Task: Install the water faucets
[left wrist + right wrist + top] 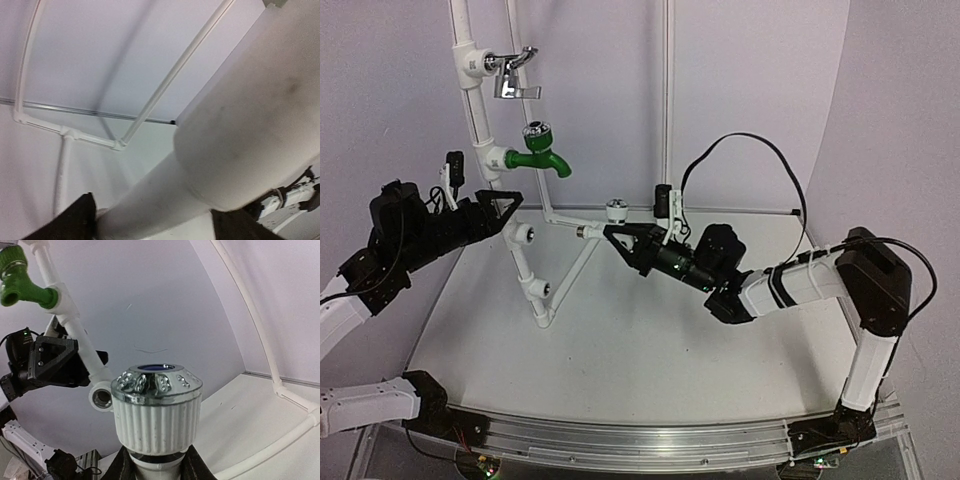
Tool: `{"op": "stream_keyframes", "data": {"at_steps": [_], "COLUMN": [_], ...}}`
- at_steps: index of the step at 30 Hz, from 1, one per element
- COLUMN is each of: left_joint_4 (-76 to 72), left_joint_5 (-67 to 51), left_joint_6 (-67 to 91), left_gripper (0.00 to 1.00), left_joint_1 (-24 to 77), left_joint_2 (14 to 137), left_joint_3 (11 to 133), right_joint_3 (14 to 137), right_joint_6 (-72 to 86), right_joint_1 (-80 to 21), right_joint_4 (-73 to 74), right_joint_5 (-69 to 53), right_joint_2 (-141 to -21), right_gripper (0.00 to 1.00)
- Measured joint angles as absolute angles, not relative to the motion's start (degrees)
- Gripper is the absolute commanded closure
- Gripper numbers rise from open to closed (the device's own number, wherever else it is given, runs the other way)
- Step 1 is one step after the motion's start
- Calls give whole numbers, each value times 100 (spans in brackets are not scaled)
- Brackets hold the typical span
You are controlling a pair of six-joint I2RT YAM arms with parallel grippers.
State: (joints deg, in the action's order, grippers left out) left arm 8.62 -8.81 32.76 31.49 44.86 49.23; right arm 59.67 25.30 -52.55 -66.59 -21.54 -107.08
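Note:
A white water faucet [614, 215] with a shiny chrome-topped knob [157, 410] is held in the air over the middle of the table. My right gripper [620, 238] is shut on its body just below the knob, and its brass threaded end [585, 232] points left. The faucet is a short way right of an open pipe socket [520, 235] on the slanted white pipe frame [475, 110]; in the right wrist view the socket [102, 397] faces me. My left gripper [510, 208] stands open around that pipe [150, 200] just above the socket, with black fingers [80, 220] on both sides.
A green-bodied tap [540, 155] and a chrome lever tap [510, 75] are mounted higher on the same pipe. A second open socket [540, 289] sits lower on the frame. Thin white rails [668, 100] stand at the back. The right arm's cable [750, 145] arcs above it.

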Motion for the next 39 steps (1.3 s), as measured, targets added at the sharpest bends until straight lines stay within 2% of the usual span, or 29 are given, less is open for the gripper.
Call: {"op": "stream_keyframes", "data": {"at_steps": [5, 9, 12, 17, 21, 26, 32, 38, 39], "left_joint_4": [1646, 2244, 2485, 2530, 2290, 1959, 1440, 1243, 1229], "left_joint_5": [-1212, -1323, -1795, -3247, -4082, -4556, -4902, -4940, -4941], "left_joint_6": [3923, 4175, 4251, 4335, 4470, 4553, 4624, 4692, 4661], "left_gripper": [1, 15, 9, 1, 1, 10, 35, 80, 86], "left_joint_1": [3234, 3235, 3232, 3255, 3273, 3286, 3297, 3289, 3291], "left_joint_2": [4116, 3826, 3744, 4012, 3988, 3951, 3960, 4099, 4128], "left_joint_3": [5168, 5418, 5541, 5511, 5122, 5009, 4973, 4956, 4951], "right_joint_3": [5944, 5940, 5931, 5980, 6434, 6949, 7148, 7309, 7337], "right_joint_6": [2405, 2275, 2153, 2067, 2080, 2110, 2142, 2276, 2294], "right_joint_1": [-5421, -5700, -5939, -6267, -6434, -6528, -6546, -6557, -6558], "right_joint_4": [-6651, -6635, -6632, -6616, -6617, -6663, -6652, -6683, -6683], "right_joint_5": [-3220, -3499, -3502, -3264, -3096, -2992, -2910, -2915, -2911], "right_joint_2": [-10275, -10171, -10138, -10131, -10291, -10516, -10745, -10904, -10906], "right_gripper": [100, 100, 100, 100, 100, 100, 100, 100, 97]}}
